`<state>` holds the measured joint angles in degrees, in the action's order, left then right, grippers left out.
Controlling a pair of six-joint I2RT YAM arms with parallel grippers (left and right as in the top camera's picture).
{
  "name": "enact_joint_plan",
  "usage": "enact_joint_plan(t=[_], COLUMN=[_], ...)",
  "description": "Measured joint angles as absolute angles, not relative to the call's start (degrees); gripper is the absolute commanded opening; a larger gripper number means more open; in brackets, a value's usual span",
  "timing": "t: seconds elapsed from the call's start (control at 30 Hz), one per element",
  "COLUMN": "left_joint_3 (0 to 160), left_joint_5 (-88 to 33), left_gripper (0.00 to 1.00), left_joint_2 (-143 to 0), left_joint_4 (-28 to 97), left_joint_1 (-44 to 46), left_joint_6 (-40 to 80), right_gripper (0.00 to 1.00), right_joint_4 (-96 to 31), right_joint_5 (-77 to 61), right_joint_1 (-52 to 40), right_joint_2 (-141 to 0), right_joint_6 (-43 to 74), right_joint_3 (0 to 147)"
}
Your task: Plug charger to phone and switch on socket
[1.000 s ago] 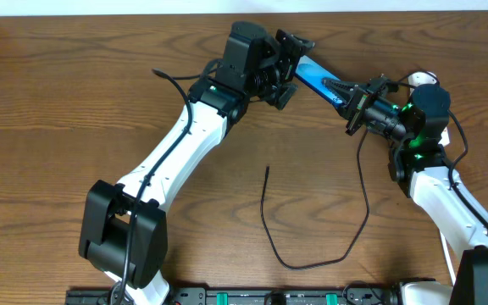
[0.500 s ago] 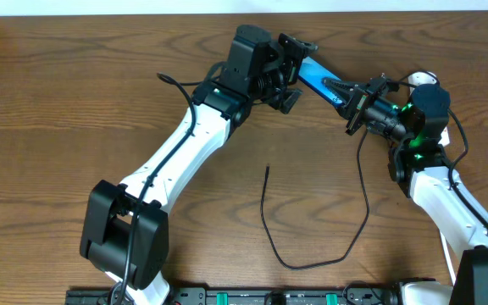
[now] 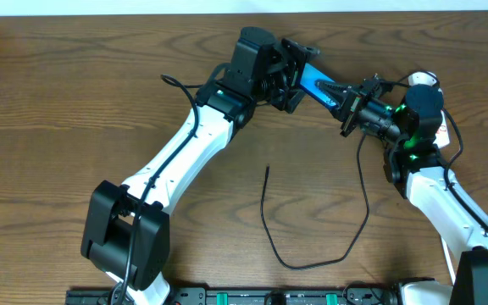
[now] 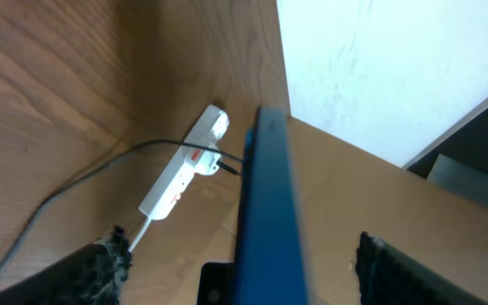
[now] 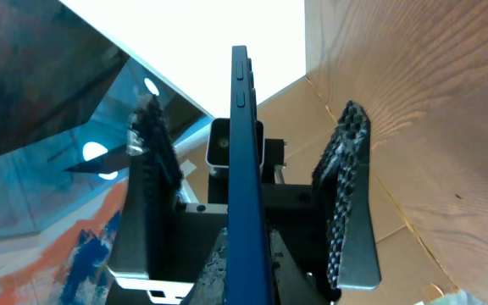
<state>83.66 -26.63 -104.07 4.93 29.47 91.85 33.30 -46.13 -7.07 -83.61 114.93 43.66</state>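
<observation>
The phone [image 3: 316, 83], blue-screened, is held up off the table between both grippers. My right gripper [image 3: 342, 103] is shut on its right end; in the right wrist view its tips [image 5: 248, 263] pinch the edge-on phone [image 5: 242, 144]. My left gripper [image 3: 297, 74] is open, its fingers [image 4: 248, 271] straddling the phone's other end [image 4: 265, 203] without touching it. The charger [image 3: 312, 261] lies in a loop on the table, its small tip free at mid-table. The white socket [image 4: 180, 169] lies at the back right with the black plug in it, mostly hidden overhead [image 3: 422, 79].
The table's back edge and a white wall [image 4: 379, 68] are just behind the phone and socket. The wooden table [image 3: 74, 102] extends left and front of the arms.
My left gripper has moved right and closed in around the phone's left end, fingers still apart. My right gripper has shifted slightly left with the phone.
</observation>
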Motion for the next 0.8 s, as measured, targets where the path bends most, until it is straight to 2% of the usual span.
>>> enact_joint_plan(t=[0.03, 0.1, 0.37, 0.5, 0.8], left_joint_3=[83.7, 83.7, 83.7, 83.7, 83.7], left_joint_5=[-26.6, -26.6, -26.4, -26.2, -25.3], left_gripper=[0.67, 0.62, 0.51, 0.41, 0.15], left_joint_2=[-104.1, -104.1, -104.1, -104.1, -104.1], left_joint_4=[5.0, 4.9, 4.9, 4.9, 4.9], left_joint_1=[29.6, 29.6, 29.7, 29.7, 29.7], left_joint_6=[91.8, 91.9, 92.3, 92.7, 92.9], right_gripper=[0.01, 0.01, 0.01, 0.01, 0.01], right_joint_4=[33.3, 33.3, 33.3, 33.3, 33.3], right_joint_5=[-46.0, -45.9, -45.5, -45.4, -45.4], right_joint_1=[-7.0, -7.0, -7.0, -7.0, -7.0], right_joint_2=[-83.6, -83.6, -83.6, -83.6, -83.6], right_joint_6=[114.9, 114.9, 114.9, 114.9, 114.9], right_joint_3=[43.7, 43.7, 43.7, 43.7, 43.7])
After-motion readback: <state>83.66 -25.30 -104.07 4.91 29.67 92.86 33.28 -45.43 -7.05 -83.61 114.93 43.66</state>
